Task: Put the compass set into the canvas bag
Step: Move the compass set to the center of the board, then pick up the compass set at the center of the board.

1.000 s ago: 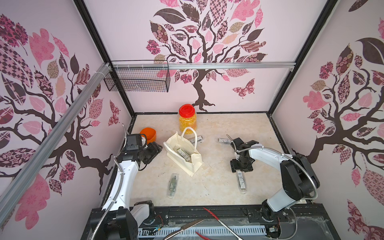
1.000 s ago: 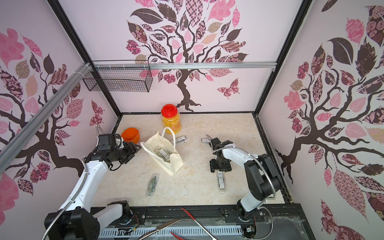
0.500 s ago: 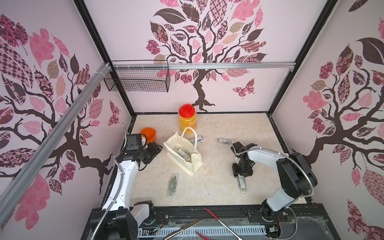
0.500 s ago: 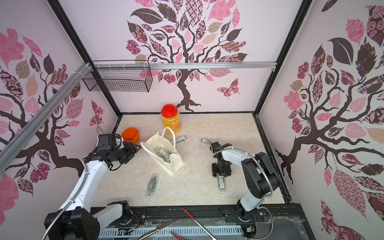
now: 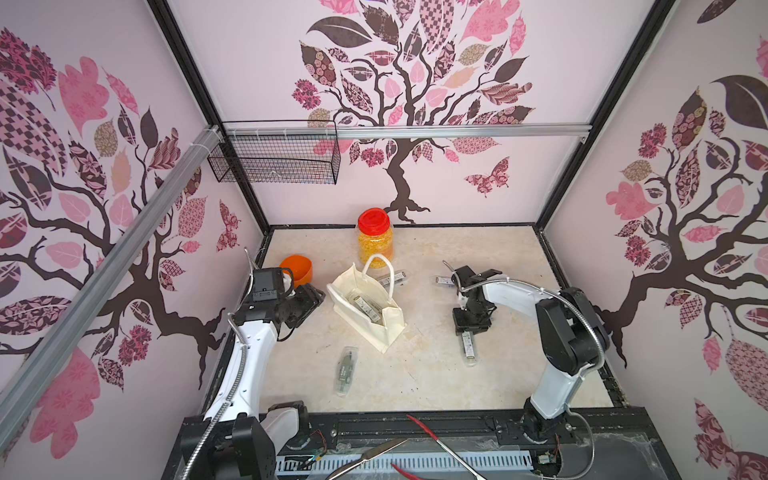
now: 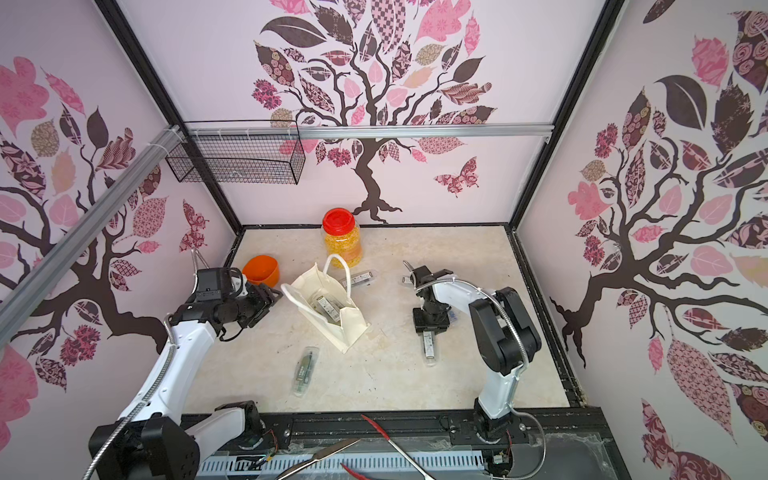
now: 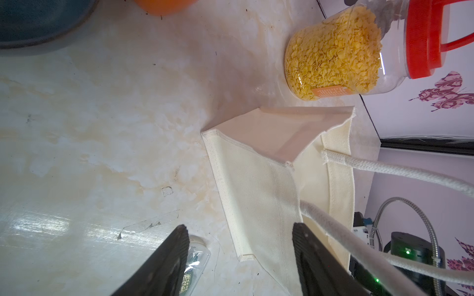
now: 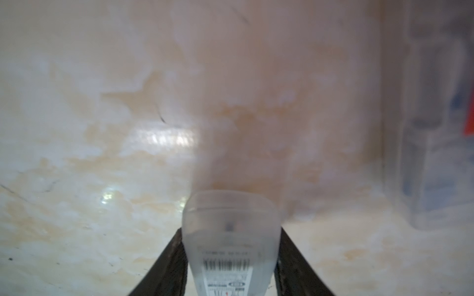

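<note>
Compass set (image 5: 468, 352): clear case, flat on bench (image 5: 432, 378), right of centre, toward front edge. Its far end sits between right gripper (image 5: 468, 334) pads (image 8: 177, 258), both pressed on its sides: gripped. Bag (image 5: 385, 332): upright, mouth open, bench centre, well apart from set; second case (image 5: 365, 306) inside. Left gripper (image 5: 318, 296): jaws apart, just beside bag. Jar (image 5: 375, 245): behind bag.

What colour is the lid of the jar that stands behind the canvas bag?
The lid is red, clearest in the left wrist view.
</note>
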`<state>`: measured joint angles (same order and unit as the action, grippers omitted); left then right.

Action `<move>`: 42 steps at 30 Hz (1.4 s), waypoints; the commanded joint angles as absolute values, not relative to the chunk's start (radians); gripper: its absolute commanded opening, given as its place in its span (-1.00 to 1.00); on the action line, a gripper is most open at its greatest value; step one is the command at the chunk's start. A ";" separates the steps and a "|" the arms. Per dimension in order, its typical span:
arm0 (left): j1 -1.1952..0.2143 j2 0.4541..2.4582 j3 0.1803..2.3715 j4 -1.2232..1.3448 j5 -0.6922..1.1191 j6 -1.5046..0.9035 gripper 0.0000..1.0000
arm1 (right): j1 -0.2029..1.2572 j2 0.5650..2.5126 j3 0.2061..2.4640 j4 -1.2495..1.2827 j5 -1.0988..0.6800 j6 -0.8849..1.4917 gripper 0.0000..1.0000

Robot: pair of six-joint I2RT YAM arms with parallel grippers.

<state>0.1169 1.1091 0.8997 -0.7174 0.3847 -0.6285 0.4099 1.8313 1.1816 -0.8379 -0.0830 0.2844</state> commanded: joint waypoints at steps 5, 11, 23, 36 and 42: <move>0.114 1.100 0.886 -0.704 0.366 -0.621 0.36 | 0.410 1.994 1.363 -0.863 -0.098 0.235 0.00; 0.114 1.103 0.897 -0.706 0.364 -0.621 0.36 | 0.411 1.997 1.354 -0.854 -0.091 0.239 0.32; 0.114 1.108 0.910 -0.701 0.382 -0.621 0.36 | 0.438 1.873 1.182 -0.821 -0.095 0.272 0.39; 0.114 1.111 0.893 -0.697 0.397 -0.622 0.36 | 0.469 1.858 1.197 -0.809 -0.068 0.272 0.04; 0.114 1.102 0.893 -0.698 0.393 -0.621 0.36 | 0.475 1.791 1.217 -0.821 -0.048 0.266 -0.01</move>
<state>0.1169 1.1091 0.8997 -0.7181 0.3893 -0.6285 0.4648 1.8690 1.2098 -0.8066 -0.0631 0.2691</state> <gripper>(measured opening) 0.681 0.513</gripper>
